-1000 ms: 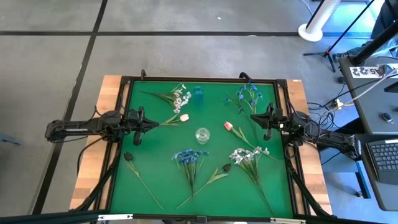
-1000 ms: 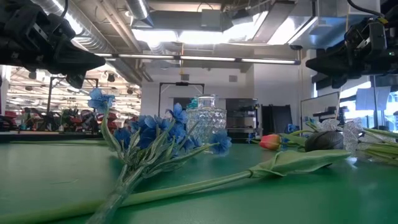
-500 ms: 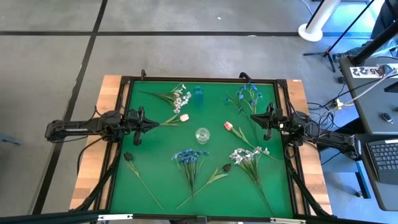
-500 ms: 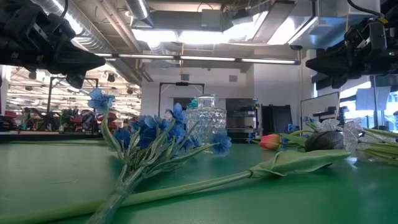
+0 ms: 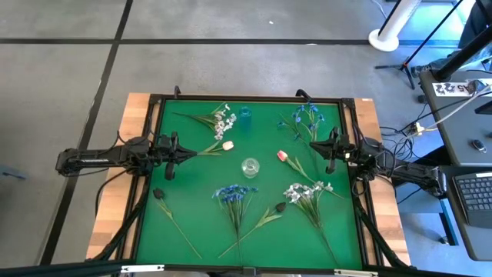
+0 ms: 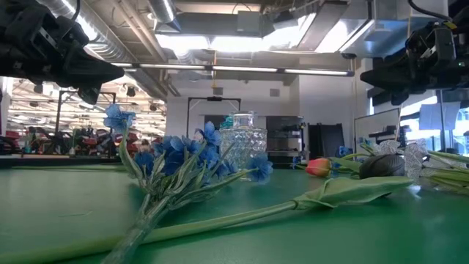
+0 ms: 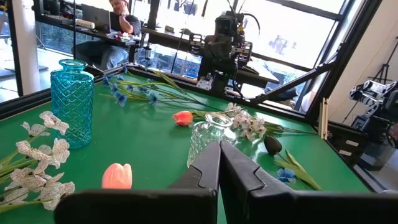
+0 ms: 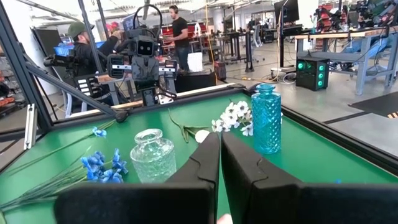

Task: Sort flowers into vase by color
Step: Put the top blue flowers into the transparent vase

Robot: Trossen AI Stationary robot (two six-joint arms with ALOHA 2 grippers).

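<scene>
Waiting at opposite edges of the green table [image 5: 192, 223], both arms hover with nothing held: the left gripper [image 5: 178, 153] is clenched empty at the left side, the right gripper [image 5: 329, 149] clenched empty at the right. The flowers all lie loose on the mat around two vases, a clear vase [image 5: 250, 166] at the centre and a blue vase [image 5: 245, 113] near the far edge. A pink tulip [image 5: 227, 145] lies just beyond the left fingertips; another pink tulip [image 5: 282, 155] lies near the right gripper. Blue sprays [image 5: 233, 195] and white sprays [image 5: 307, 191] lie toward the near edge, with more of each at the far side.

No flower looks sorted yet. To start well, a gripper should probably open, descend on a bare stalk rather than the blossom, and lift it clear of neighbouring stems.

Compared with the earlier frames, nothing has moved.
</scene>
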